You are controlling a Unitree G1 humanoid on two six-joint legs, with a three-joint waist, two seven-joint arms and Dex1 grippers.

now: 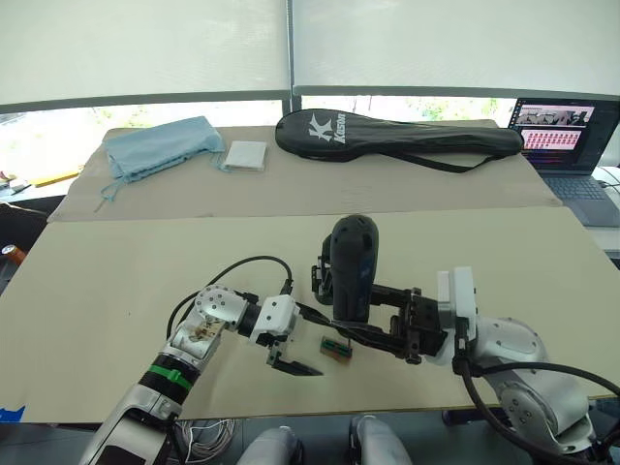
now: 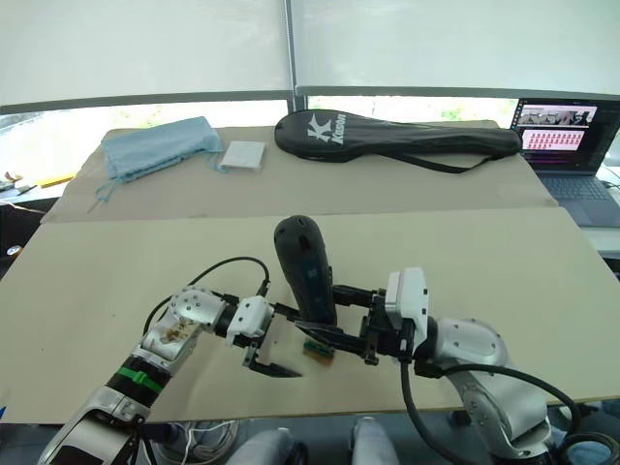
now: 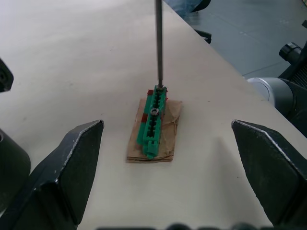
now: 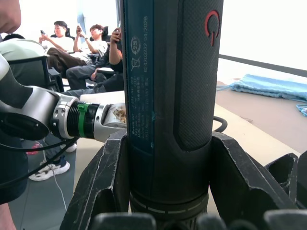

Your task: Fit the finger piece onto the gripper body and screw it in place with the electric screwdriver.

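The electric screwdriver point(image 4: 168, 96) is clamped upright between the two fingers of the right gripper point(image 1: 387, 334), so that its thin bit point(image 3: 158, 43) points straight down. The bit tip is set on the far end of the green screw strip point(image 3: 152, 120) – apparently to pick up a screw, one of which sits mid-strip. The strip lies on a tan card point(image 3: 169, 139), centred ahead of the left gripper point(image 3: 168, 143), whose fingers are spread wide and empty on either side of it – probably held ready to steady the strip. Behind the screwdriver a black block, possibly the gripper body point(image 1: 319, 279), is partly hidden; the finger piece cannot be made out.
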